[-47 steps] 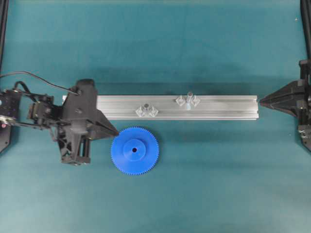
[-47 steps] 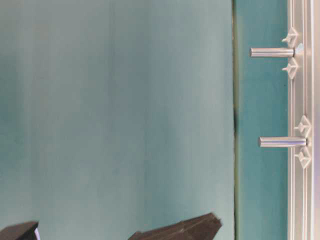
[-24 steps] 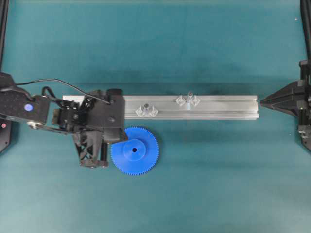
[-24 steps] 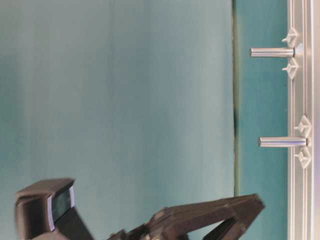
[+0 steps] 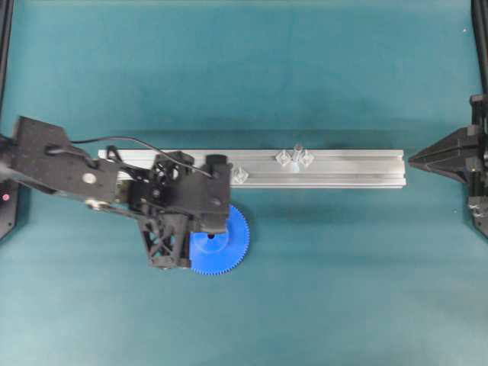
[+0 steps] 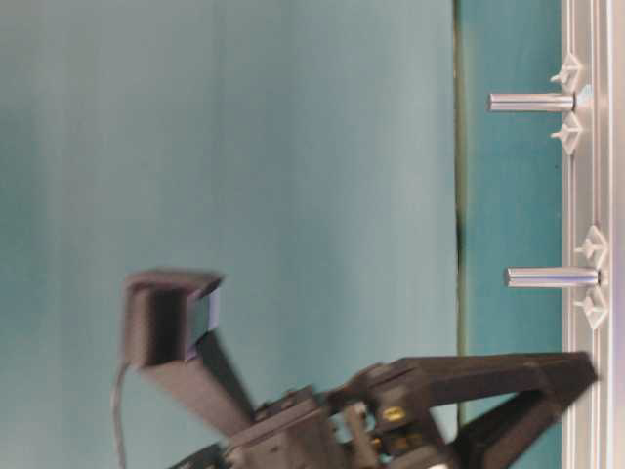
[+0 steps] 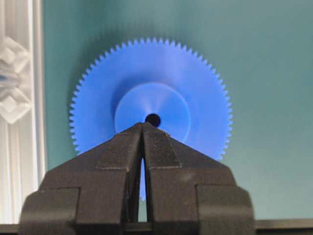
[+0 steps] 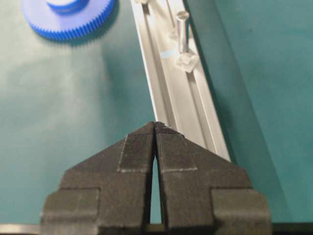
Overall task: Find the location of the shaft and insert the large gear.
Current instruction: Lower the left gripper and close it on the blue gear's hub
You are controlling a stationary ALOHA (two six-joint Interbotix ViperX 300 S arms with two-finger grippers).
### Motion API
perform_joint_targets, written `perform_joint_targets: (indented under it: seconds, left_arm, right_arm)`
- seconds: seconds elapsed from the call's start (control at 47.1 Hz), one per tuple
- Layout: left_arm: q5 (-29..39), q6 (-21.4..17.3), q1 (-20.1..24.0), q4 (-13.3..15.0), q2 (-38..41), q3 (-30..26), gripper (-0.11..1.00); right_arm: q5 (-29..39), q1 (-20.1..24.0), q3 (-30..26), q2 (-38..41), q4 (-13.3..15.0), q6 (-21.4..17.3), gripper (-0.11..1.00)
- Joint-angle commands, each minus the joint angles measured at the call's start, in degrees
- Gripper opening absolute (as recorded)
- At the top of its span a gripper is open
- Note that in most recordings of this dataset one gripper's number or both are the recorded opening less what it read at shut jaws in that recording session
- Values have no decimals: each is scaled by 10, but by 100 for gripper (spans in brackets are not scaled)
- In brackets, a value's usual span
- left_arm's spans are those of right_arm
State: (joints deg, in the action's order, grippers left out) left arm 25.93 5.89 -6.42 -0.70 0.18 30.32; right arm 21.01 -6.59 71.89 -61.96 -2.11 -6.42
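The teal table point(image 5: 320, 282) fills the view, and across it lies the long aluminium rail point(image 5: 358, 168), running from under the left arm to just short of the right gripper point(image 8: 155, 123). The right gripper sits off the rail's end, jaws pressed together on nothing. The left gripper point(image 7: 142, 125) is clenched too, tips touching, empty. Directly beneath it lies the large gear point(image 7: 195, 88), flat on the table just beside the rail, its hub and dark centre hole right at the closed tips. The shaft point(image 5: 296, 150) stands upright on the rail, well apart from the left gripper, between the two grippers, a clear bracket on each side.
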Motion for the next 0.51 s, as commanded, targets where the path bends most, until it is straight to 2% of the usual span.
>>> perform_joint_targets:
  seconds: [0.0,0.488]
  left_arm:
    - [17,-4,-5,-1,3,-26,1]
    - [105,-21,-9,-2,75,-92,1]
  right_arm:
    - [-4,-1,-7,3,1,-5,2]
    - [-17,-11,-3,2,4,-5,2]
